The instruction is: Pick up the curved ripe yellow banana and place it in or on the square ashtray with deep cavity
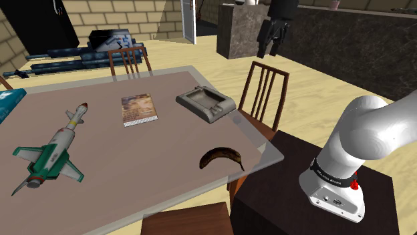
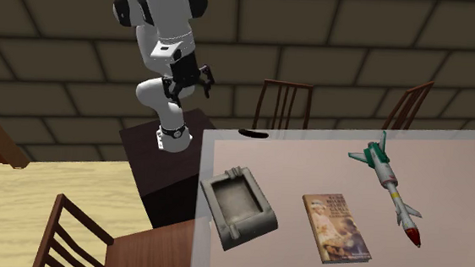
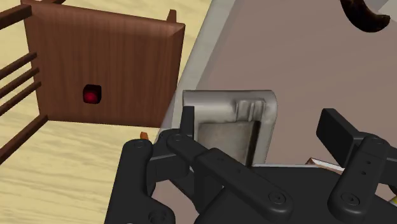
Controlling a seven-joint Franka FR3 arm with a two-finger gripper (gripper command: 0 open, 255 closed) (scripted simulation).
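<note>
Wrist view: banana (image 3: pixel 364 16) well apart from end effector (image 3: pixel 259 121), beyond ashtray (image 3: pixel 222 107).

From the shoulder view you have the banana (image 1: pixel 222 159), drawn dark brown and curved, lying flat close to the near right corner of the table (image 1: pixel 167 143). Farther back along the right edge sits the grey square ashtray (image 1: pixel 206 103), well apart from the banana. Left of the ashtray lies a book (image 1: pixel 139 109), and farther left a green-and-white toy rocket (image 1: pixel 53 150). Your white arm (image 1: pixel 354 153) rises from the dark stand (image 1: pixel 294 197) at the right. The black gripper (image 1: pixel 268 52) hangs high beyond a wooden chair (image 1: pixel 264 90), fingers pointing down and slightly apart.
</note>
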